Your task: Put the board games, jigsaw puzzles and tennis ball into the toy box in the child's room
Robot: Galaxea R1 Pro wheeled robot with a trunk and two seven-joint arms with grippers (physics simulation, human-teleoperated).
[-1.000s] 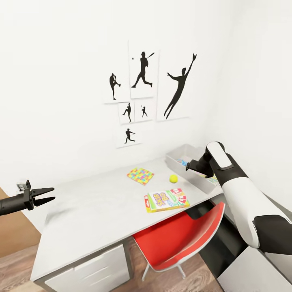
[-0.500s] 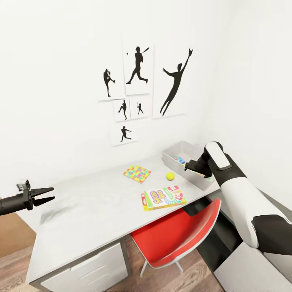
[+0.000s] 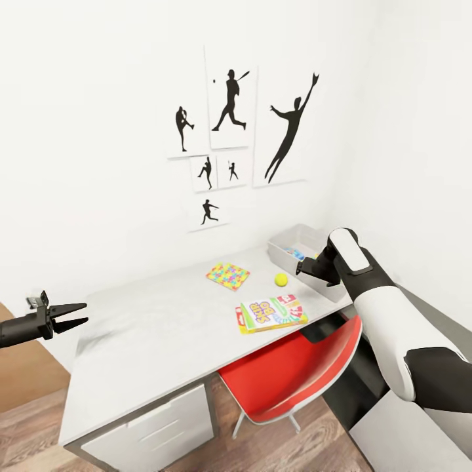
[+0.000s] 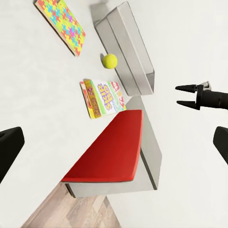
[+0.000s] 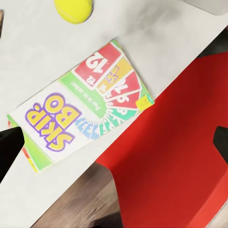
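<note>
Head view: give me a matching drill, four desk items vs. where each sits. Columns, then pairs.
Items:
1. tennis ball
2. Skip-Bo box
3. jigsaw puzzle
4. toy box

Places:
A. at the table's front edge, above the red chair
B. far right end of the table, by the wall
C. between the toy box and the Skip-Bo box
D. nearer the wall, left of the tennis ball

Pairs: 1-C, 2-A, 3-D, 4-B

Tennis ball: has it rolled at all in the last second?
No. The tennis ball keeps the same gap to the Skip-Bo box and the toy box; the whole picture shifted because the camera moved.
</note>
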